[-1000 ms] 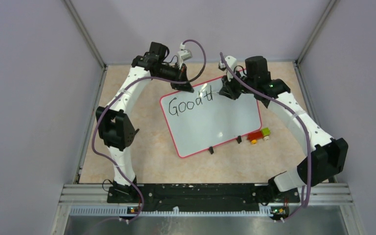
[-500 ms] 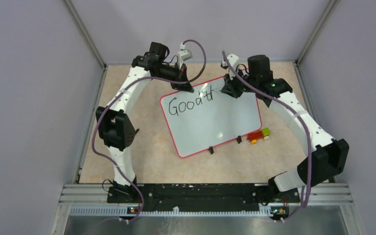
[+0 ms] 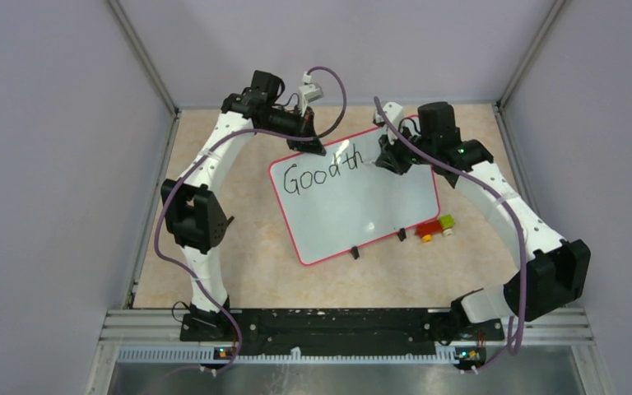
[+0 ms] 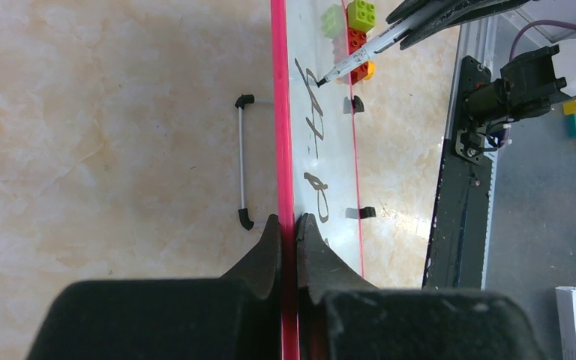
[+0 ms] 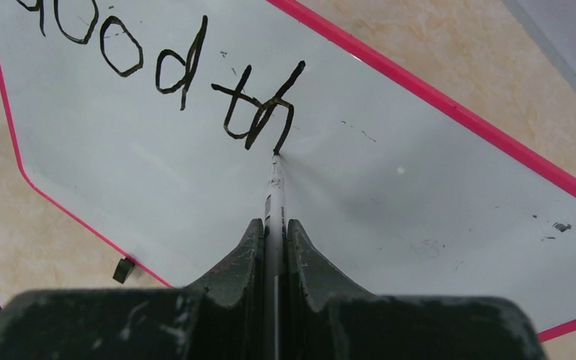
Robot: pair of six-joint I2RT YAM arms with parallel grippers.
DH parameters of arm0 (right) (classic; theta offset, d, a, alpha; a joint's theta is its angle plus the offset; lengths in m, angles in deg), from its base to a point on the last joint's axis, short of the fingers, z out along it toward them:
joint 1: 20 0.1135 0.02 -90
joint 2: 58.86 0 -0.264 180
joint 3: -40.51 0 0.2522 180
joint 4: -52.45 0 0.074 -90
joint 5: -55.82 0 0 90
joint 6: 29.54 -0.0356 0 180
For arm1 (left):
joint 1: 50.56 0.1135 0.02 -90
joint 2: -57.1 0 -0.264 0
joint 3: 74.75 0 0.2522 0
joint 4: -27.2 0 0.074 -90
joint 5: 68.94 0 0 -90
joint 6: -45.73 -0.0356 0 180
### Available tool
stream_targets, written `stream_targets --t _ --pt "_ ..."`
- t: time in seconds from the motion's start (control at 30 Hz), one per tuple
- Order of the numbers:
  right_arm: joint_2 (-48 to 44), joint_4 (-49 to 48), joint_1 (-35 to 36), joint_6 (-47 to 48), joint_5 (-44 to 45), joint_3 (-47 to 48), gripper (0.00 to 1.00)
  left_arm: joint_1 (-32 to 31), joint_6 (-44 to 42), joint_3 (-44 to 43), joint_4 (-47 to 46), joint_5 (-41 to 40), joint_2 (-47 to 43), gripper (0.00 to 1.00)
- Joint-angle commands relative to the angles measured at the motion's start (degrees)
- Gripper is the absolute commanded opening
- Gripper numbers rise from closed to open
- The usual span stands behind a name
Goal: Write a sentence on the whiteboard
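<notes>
Whiteboard (image 3: 362,210) stands tilted in the middle of the table (image 3: 239,271), turned a little, with its far long edge at the left gripper (image 4: 287,225). This gripper is closed tight on the red frame (image 4: 277,112), one finger on each side. The right gripper (image 5: 274,225) is clamped on a marker (image 5: 276,187), and the tip touches the surface at the foot of the letter "h". The sentence (image 3: 321,173) reads "Goodth", in the upper left part of the whiteboard.

The step in hand seems to be a second word that begins with "th", so the task is probably at an early part. To do it well, the right arm should press lightly and evenly, so that the stroke is not broken and the tip does not slip on the glossy surface. The next letter should begin just beside the "h", at the same height, and not too large, though the right edge is still well away. The gap between "Good" and "th" is very narrow, so more room between later words would be better. The left gripper should hold firm, otherwise the whiteboard can slide under the marker.

By count: one whiteboard, one marker, two grippers, six letters written, two black feet (image 3: 354,252) on the near edge, and one small group of coloured blocks (image 3: 434,228) just beside the near right corner.
</notes>
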Motion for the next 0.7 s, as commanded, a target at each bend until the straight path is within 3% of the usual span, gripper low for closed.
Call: stream_targets --t 0.0,0.37,0.67 --pt "-1.5 1.0 -0.8 1.4 0.3 -0.9 0.0 -1.6 -5.5 -0.1 0.9 -2.5 0.2 0.0" --pt "-2.4 2.9 -0.9 -0.2 -3.8 4.7 0.0 -1.5 -5.6 -0.1 0.9 -2.6 0.0 0.0" --pt "-0.9 0.3 -0.9 -1.4 0.1 6.9 0.0 -1.5 -5.6 -0.3 1.0 -2.4 0.1 0.0"
